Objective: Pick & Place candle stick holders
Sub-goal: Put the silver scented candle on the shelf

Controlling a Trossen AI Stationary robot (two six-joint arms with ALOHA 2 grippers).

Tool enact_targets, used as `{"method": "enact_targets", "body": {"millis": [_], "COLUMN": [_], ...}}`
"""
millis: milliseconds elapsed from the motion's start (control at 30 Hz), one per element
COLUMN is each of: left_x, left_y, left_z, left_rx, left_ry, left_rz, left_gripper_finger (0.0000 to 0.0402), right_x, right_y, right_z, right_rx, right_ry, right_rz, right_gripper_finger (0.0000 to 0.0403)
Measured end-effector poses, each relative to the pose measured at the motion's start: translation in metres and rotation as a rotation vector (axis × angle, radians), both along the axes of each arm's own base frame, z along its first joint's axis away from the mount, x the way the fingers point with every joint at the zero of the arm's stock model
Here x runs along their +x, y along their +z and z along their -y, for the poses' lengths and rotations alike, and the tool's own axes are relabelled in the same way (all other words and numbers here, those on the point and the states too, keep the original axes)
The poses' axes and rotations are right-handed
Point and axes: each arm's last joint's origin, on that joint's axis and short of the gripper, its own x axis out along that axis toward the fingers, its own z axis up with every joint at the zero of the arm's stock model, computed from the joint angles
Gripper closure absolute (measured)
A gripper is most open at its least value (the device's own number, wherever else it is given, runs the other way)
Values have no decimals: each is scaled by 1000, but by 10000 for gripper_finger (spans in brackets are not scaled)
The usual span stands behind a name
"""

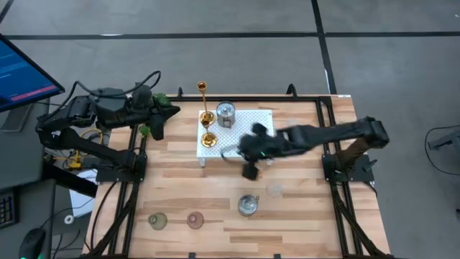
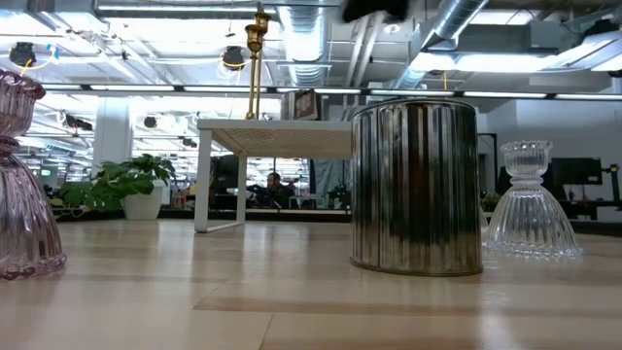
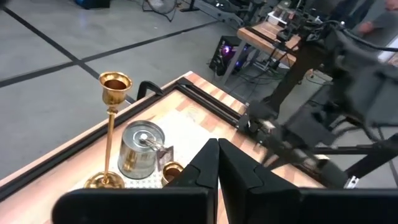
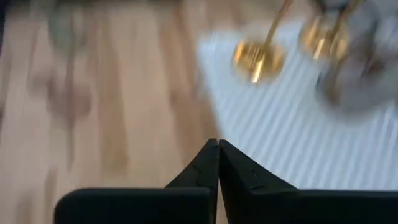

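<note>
A white perforated stand (image 1: 248, 129) carries a tall gold holder (image 1: 203, 101), a short gold holder (image 1: 208, 139) and a silvery cup (image 1: 226, 114). On the wood lie a second silvery cup (image 1: 247, 205), a clear glass holder (image 1: 274, 190), a pinkish holder (image 1: 195, 219) and a greenish holder (image 1: 157, 221). My right gripper (image 1: 249, 170) is shut and empty, above the table at the stand's near edge; its own view (image 4: 217, 155) is blurred. My left gripper (image 1: 159, 121) is shut and empty at the far left, left of the stand (image 3: 217, 163).
A green leafy plant (image 1: 167, 108) sits by my left gripper. In the low view the silvery cup (image 2: 416, 185) stands in front, with the clear glass holder (image 2: 530, 199) and the pinkish holder (image 2: 19, 185) to either side. Bare wood lies between the stand and the near holders.
</note>
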Motion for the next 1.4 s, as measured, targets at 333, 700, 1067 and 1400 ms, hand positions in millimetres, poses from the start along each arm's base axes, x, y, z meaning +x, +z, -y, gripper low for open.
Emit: {"method": "enact_targets", "body": {"millis": [333, 700, 1067, 1400], "left_x": [0, 1, 1, 1], "left_y": [0, 0, 0, 0], "left_z": [0, 2, 2, 2], "left_rx": [0, -8, -8, -8], "left_ry": [0, -52, -53, -53], "left_rz": [-2, -2, -2, -2], "left_gripper_finger": [393, 392, 392, 392], "right_x": [-11, 28, 38, 39], "right_y": [-47, -110, -126, -126], "right_z": [-53, -68, -61, -60], "right_rx": [155, 221, 195, 217], "right_ry": [-40, 24, 77, 155], "right_rz": [-336, -455, -494, -503], "right_gripper_finger": [244, 162, 222, 324]}}
